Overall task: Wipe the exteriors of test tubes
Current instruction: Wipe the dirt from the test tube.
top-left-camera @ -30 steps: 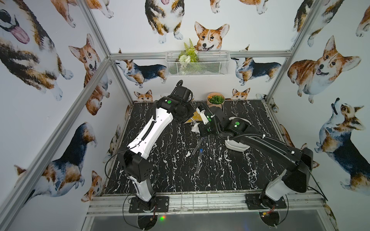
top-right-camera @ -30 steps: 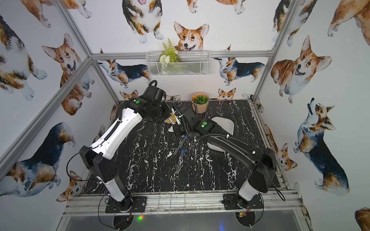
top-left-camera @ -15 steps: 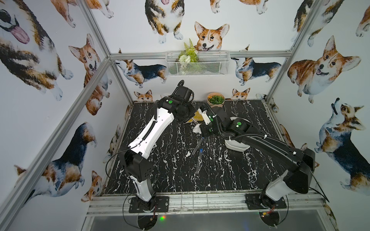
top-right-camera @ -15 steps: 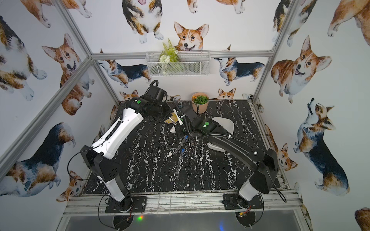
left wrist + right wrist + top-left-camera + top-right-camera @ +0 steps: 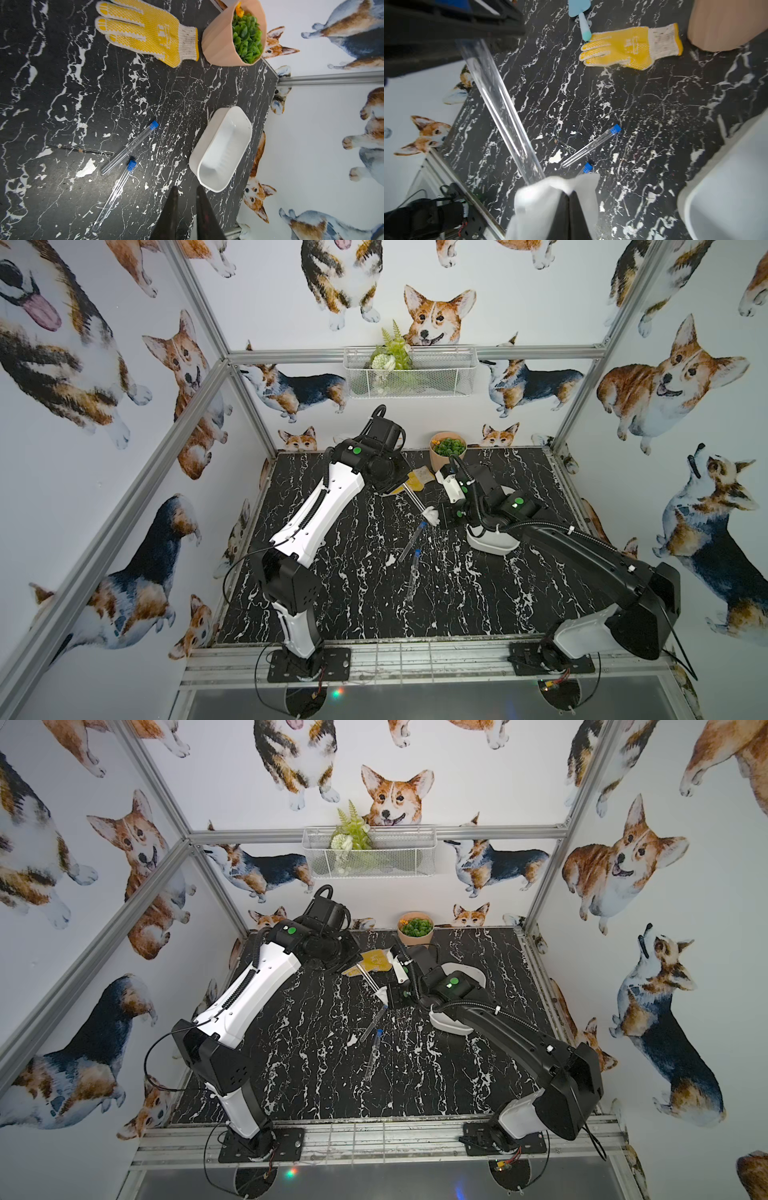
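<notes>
Grip status: left jaws clamped on test tube (image 5: 500, 108), raised, slanting toward right jaws. Those right jaws pressed together on white cloth (image 5: 537, 199); tube end inside cloth. Second tube (image 5: 129, 148), third tube (image 5: 113, 193) flat on table (image 5: 62, 83), below and ahead of right jaws.

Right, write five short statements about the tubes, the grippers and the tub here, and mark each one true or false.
1. Two capped tubes lie on the table. True.
2. The right gripper is shut on the yellow glove. False: it is shut on a white wipe; the glove lies on the table.
3. The left gripper holds a third tube off the table. True.
4. A tube sits inside the white tub. False: nothing shows inside it.
5. The wipe covers one end of the third tube. True.
</notes>
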Tool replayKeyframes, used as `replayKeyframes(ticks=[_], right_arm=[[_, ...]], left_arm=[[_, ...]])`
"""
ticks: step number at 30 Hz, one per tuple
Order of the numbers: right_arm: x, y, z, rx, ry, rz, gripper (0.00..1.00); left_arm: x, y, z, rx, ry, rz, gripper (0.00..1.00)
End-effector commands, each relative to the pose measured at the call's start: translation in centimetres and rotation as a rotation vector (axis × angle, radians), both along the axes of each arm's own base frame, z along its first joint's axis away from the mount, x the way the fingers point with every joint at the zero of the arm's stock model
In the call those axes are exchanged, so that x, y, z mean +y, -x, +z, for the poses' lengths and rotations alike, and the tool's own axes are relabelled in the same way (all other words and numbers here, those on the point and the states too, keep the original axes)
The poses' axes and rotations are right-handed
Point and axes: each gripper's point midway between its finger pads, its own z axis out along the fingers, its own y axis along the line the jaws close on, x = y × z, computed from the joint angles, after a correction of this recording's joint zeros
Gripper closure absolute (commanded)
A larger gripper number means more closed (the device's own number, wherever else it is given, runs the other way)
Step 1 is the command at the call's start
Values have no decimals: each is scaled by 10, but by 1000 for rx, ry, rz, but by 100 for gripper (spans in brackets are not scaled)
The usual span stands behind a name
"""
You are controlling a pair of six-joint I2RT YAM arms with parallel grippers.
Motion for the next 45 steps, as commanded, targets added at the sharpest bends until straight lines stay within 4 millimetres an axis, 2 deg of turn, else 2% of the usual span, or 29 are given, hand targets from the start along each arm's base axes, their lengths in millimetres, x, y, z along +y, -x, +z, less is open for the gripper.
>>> replayKeyframes(ticks=[1, 7, 12, 15, 20, 24, 31, 34, 37, 39, 45], right_arm=[[32, 7, 26, 79, -205, 126, 100], [66, 15, 48, 175, -364, 267, 100], [76, 0, 65, 190, -450, 257, 100], [71, -20, 71, 208, -529, 202, 100], [49, -47, 75, 218, -605, 119, 100], [33, -54, 75, 224, -621, 89, 100], [24, -52, 63, 262, -607, 57, 100], [18, -48, 50, 283, -574, 23, 100], [5, -40, 28, 321, -509, -32, 100], [-8, -30, 5, 353, -434, -76, 100], [-59, 11, -81, 477, -115, -194, 100]], left_arm=[[-19, 0, 12, -58, 54, -110, 90], [-35, -1, 19, -100, 101, -180, 90], [-49, 0, 25, -121, 121, -212, 90], [-55, 4, 26, -123, 124, -228, 90], [-60, 7, 27, -130, 123, -238, 90], [-62, 7, 27, -133, 122, -240, 90], [-63, 7, 31, -155, 108, -239, 90], [-60, 3, 34, -175, 86, -224, 90], [-60, 0, 36, -187, 68, -226, 90], [-65, -1, 36, -197, 55, -250, 90], [-84, -4, 21, -203, 5, -304, 91]])
